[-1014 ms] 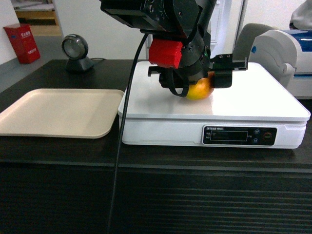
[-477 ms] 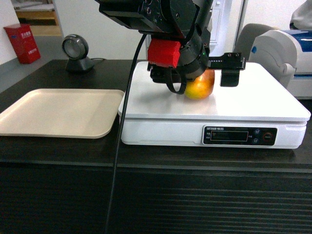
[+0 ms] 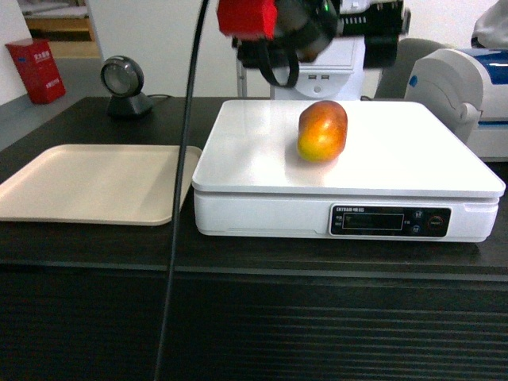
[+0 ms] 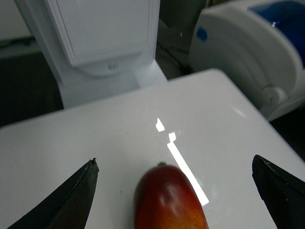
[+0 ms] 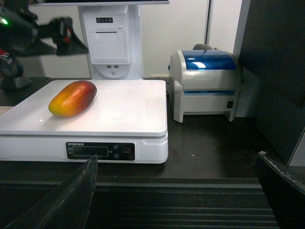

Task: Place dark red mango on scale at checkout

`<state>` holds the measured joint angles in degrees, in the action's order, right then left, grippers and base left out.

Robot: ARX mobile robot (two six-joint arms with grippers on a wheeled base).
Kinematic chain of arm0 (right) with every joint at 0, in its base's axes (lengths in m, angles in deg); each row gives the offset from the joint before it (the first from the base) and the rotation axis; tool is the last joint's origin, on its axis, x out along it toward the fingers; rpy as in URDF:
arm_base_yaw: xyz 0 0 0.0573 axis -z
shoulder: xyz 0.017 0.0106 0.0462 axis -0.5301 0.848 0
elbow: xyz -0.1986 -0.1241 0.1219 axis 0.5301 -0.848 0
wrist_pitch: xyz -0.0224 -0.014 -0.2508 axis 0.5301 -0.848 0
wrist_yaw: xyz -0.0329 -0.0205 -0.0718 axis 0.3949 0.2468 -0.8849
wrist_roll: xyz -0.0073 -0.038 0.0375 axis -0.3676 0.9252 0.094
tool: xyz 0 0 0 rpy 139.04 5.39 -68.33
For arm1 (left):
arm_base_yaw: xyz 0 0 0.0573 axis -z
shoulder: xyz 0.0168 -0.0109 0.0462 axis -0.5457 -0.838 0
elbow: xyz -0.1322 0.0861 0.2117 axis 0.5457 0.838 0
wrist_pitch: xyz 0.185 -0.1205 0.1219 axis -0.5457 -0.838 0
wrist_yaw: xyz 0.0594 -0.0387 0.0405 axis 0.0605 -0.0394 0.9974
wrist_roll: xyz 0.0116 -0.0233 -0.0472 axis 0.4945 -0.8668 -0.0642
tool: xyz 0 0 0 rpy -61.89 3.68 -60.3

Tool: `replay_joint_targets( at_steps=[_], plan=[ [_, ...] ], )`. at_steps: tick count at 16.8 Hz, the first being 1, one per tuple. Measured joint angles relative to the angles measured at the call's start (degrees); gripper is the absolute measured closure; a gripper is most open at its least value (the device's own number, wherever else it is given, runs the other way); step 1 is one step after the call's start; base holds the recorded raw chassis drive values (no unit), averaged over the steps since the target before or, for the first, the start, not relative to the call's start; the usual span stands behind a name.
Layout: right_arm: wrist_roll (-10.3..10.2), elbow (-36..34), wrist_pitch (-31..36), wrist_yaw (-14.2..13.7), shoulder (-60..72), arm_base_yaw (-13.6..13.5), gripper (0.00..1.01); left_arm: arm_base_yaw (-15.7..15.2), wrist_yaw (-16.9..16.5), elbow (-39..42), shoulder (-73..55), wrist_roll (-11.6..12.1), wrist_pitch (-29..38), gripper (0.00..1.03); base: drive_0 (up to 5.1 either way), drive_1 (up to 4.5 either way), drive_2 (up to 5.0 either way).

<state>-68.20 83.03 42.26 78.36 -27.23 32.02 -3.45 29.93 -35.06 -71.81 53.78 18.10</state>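
The dark red mango (image 3: 321, 131) lies on its side on the white scale (image 3: 413, 151), which stands on the dark checkout counter (image 3: 317, 317). My left gripper (image 3: 325, 40) hangs open well above the fruit, touching nothing. In the left wrist view the mango (image 4: 169, 200) sits on the scale platform (image 4: 95, 138) below the spread left gripper (image 4: 174, 162). My right gripper (image 5: 176, 157) is open and empty in front of the slatted counter (image 5: 209, 143), low and to the right of the scale (image 5: 128, 105) and the mango (image 5: 72, 98). It does not show in the head view.
A beige tray (image 3: 95, 182) lies left of the scale. A round black scanner (image 3: 123, 83) and a red box (image 3: 36, 71) stand at the back left. A white and blue printer (image 5: 205, 83) sits right of the scale, a white terminal (image 5: 112, 43) behind it.
The left gripper opened, let go of the mango and rose straight up. The mango now rests free on the scale platform.
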Motion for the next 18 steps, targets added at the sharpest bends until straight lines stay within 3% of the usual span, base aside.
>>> replay_joint_targets(
  at_steps=[3, 5, 10, 11, 12, 13, 18],
  plan=[
    [0.00, 0.00, 0.00, 0.00, 0.02, 0.00, 0.03, -2.71, -2.75, 8.20, 10.08, 2.34, 7.04, 0.05, 0.0, 0.00, 0.0],
    [0.00, 0.00, 0.00, 0.00, 0.00, 0.00, 0.03, -6.47, -4.09, 15.56, 17.09, 3.58, 10.64, 0.05, 0.0, 0.00, 0.0],
    [0.00, 0.00, 0.00, 0.00, 0.00, 0.00, 0.03, -19.17, -6.03, 34.03, 34.93, 5.73, 16.37, 0.05, 0.0, 0.00, 0.0],
    [0.00, 0.00, 0.00, 0.00, 0.00, 0.00, 0.03, -20.85, -4.61, 37.35, 39.39, 6.54, 17.09, 0.07, 0.0, 0.00, 0.0],
    [0.00, 0.00, 0.00, 0.00, 0.00, 0.00, 0.03, -22.69, 0.46, 42.82, 43.78, 6.47, 23.28, 0.17, 0.0, 0.00, 0.0],
    [0.00, 0.00, -0.02, -0.02, 0.00, 0.00, 0.03, -24.48, 1.66, 50.80, 49.53, 6.45, 27.76, 0.30, 0.0, 0.00, 0.0],
    [0.00, 0.00, 0.00, -0.02, 0.00, 0.00, 0.03, -26.25, 0.09, 76.02, 60.54, 6.43, 37.42, 0.88, 0.0, 0.00, 0.0]
  ],
)
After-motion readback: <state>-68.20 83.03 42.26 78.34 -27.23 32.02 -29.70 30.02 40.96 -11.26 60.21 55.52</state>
